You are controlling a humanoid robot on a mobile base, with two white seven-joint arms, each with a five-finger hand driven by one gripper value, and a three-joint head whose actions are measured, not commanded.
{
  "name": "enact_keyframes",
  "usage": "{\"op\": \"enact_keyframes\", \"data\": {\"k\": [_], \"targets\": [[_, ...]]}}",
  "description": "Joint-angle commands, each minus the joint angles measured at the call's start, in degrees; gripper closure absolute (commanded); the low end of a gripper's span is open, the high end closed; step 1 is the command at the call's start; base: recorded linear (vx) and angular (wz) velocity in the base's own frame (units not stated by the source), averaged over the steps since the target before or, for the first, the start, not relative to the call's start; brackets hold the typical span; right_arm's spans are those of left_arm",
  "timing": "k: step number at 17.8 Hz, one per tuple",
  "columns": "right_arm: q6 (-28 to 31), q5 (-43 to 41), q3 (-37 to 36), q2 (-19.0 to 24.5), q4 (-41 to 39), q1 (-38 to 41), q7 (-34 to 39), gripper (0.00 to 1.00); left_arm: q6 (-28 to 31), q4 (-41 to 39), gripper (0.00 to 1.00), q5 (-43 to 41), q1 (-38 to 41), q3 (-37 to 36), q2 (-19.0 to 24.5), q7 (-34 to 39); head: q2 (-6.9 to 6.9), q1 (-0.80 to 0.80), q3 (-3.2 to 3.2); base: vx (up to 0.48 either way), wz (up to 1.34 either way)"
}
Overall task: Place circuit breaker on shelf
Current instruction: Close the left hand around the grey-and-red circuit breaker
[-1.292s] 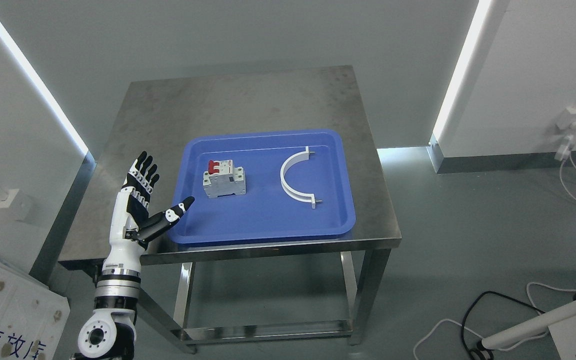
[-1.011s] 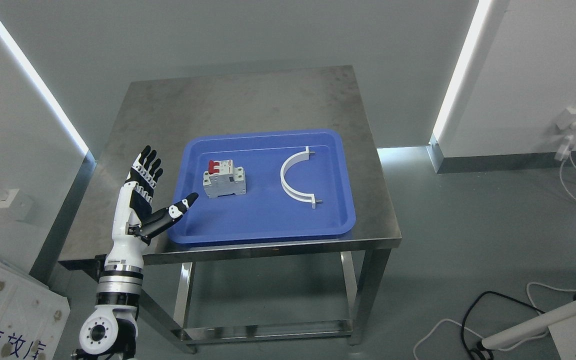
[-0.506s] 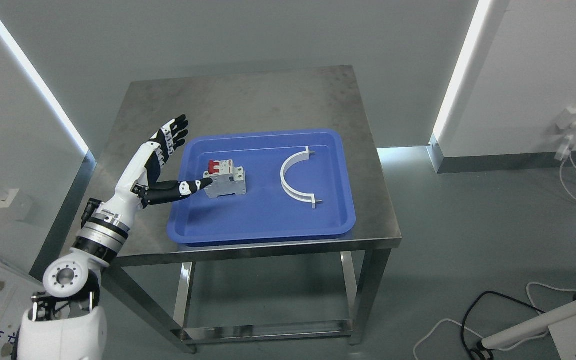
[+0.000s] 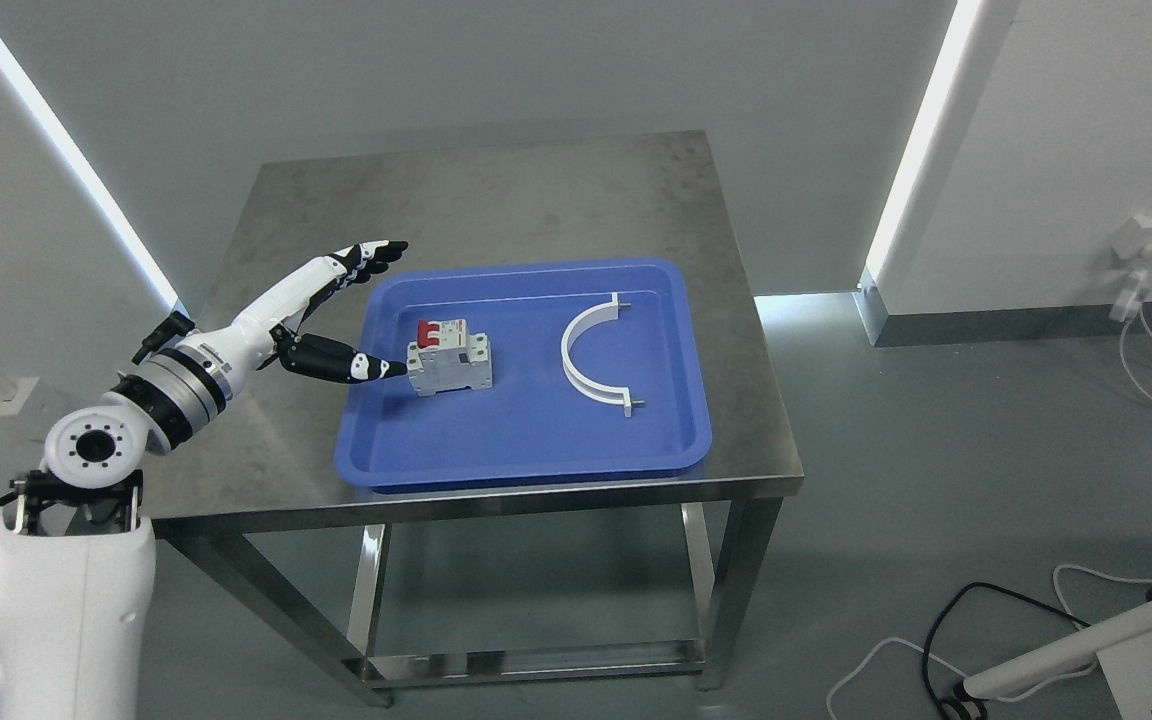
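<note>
A white circuit breaker (image 4: 449, 361) with red switches stands in the left half of a blue tray (image 4: 526, 445) on a steel table (image 4: 496, 200). My left hand (image 4: 356, 310) reaches in from the left, fingers spread and open, palm facing right. Its thumb tip lies just left of the breaker's lower left side; whether it touches is unclear. The four fingers (image 4: 368, 254) stretch over the tray's far left corner, apart from the breaker. The right arm is out of view.
A white curved half-ring part (image 4: 589, 352) lies in the tray's right half. The table's back half is bare steel. Cables (image 4: 946, 640) and a white pole lie on the floor at the lower right. A white panel leans at the lower left.
My left arm moved a little to the right, without rising, and turned, bringing the open hand beside the breaker. The breaker and tray have not moved.
</note>
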Motion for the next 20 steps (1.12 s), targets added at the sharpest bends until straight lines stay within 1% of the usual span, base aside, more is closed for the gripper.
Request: {"op": "enact_keyframes", "data": {"k": [1,3,8,10,12,15,17,18,20], "targets": [[-2.4,0.0,0.0,-1.0,0.0,1.0,0.0,0.00,5.3,7.0,0.08,-3.6,-6.6,-11.5,4.5,-2.3,0.00,0.00,0.00,0.000,0.00],[-2.4,0.0,0.0,-1.0,0.0,1.0,0.0,0.00,7.1,7.0,0.08,-3.7,-7.8,-12.6,3.4,-3.9,0.00,0.00,0.00,0.000,0.00],[-2.4,0.0,0.0,-1.0,0.0,1.0,0.0,0.00,7.2,7.0,0.09,-3.5,-7.7,-13.5,1.2,-5.7,0.00,0.00,0.00,0.000,0.00],[-2.4,0.0,0.0,-1.0,0.0,1.0,0.0,0.00,7.2,7.0,0.09,-3.4,-7.7,-13.5,-0.9,-6.5,0.00,0.00,0.00,0.000,0.00],[-2.4,0.0,0.0,-1.0,-0.1,1.0,0.0,0.00,7.2,7.1,0.10,-3.7,-7.7,-13.7,-1.6,-6.5,0.00,0.00,0.00,0.000,0.00],[-2.4,0.0,0.0,-1.0,0.0,1.0,0.0,0.00,7.2,7.4,0.13,-4.1,-7.9,-14.8,-1.6,-6.3,0.00,0.00,0.00,0.000,0.00],[-2.4,0.0,0.0,-1.0,-0.1,1.0,0.0,0.00,7.1,7.4,0.18,-4.2,-8.5,-14.9,-1.4,-6.2,0.00,0.00,0.00,0.000,0.00],[-2.4,0.0,0.0,-1.0,0.0,1.0,0.0,0.00,7.1,7.5,0.21,-5.4,-8.6,-15.1,-1.2,-6.2,0.00,0.00,0.00,0.000,0.00],[-2.4,0.0,0.0,-1.0,0.0,1.0,0.0,0.00,7.0,7.5,0.23,-9.4,-8.2,-15.1,-1.1,-6.2,0.00,0.00,0.00,0.000,0.00]]}}
